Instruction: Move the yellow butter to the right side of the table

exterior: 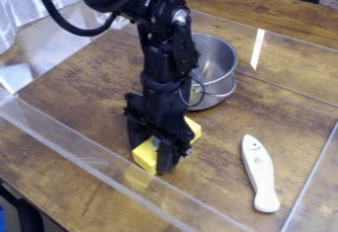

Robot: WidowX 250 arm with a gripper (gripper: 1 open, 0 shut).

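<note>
We are watching the black gripper (158,149) reaching down over the yellow butter (145,158), its fingers coming around the block from above. The jaws are pinching the butter between them, as near as we can see; the dark fingers are covering its middle, label included, and leaving yellow showing at both ends. The butter is lying on the brown wood-grain table (66,83), toward the near side of the view, slantwise, just inside the clear plastic rim (99,162).

We are noting a metal pot (215,70) standing behind the gripper, partly hidden by the arm, its rounded side facing us. A white spatula-like utensil (259,175) is lying apart from the butter, over toward the picture's right edge, wide end nearest us. A black cable (59,17) is looping out from the arm at upper left, passing in front of some clear, crinkled plastic (19,14).
</note>
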